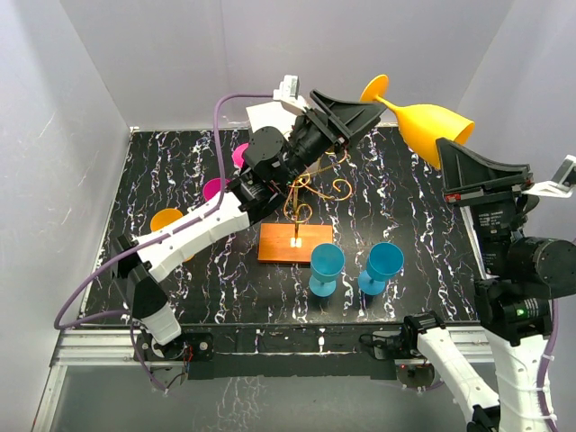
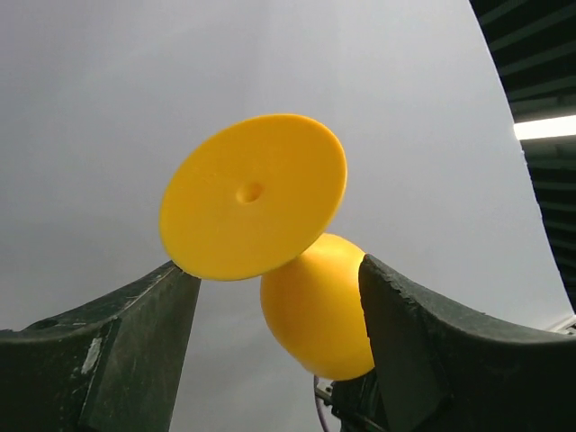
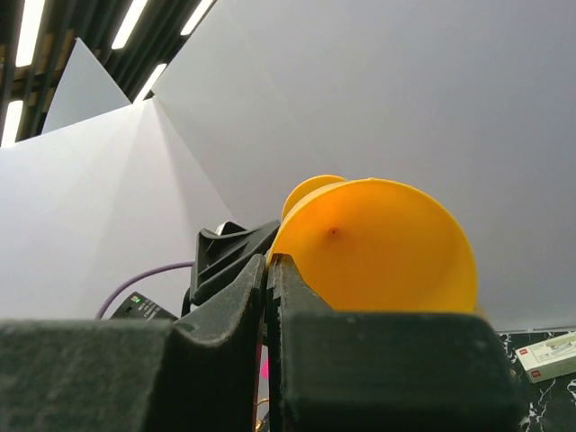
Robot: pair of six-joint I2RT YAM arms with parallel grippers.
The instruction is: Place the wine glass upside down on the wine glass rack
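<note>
Top external view: wine glass (image 1: 430, 124), yellow, held aloft on its side over the far right of the table (image 1: 423, 207), bowl rim pinched in the right gripper (image 1: 450, 155) jaws. Left gripper (image 1: 364, 110) jaws spread about the foot, seemingly not touching it. Wine glass rack (image 1: 301, 193) stands mid-table, nothing hung on it; inverting and hanging remain.

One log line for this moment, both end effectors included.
right end effector: shut on wine glass rim | left end effector: open at its foot | wine glass rack: upright
</note>
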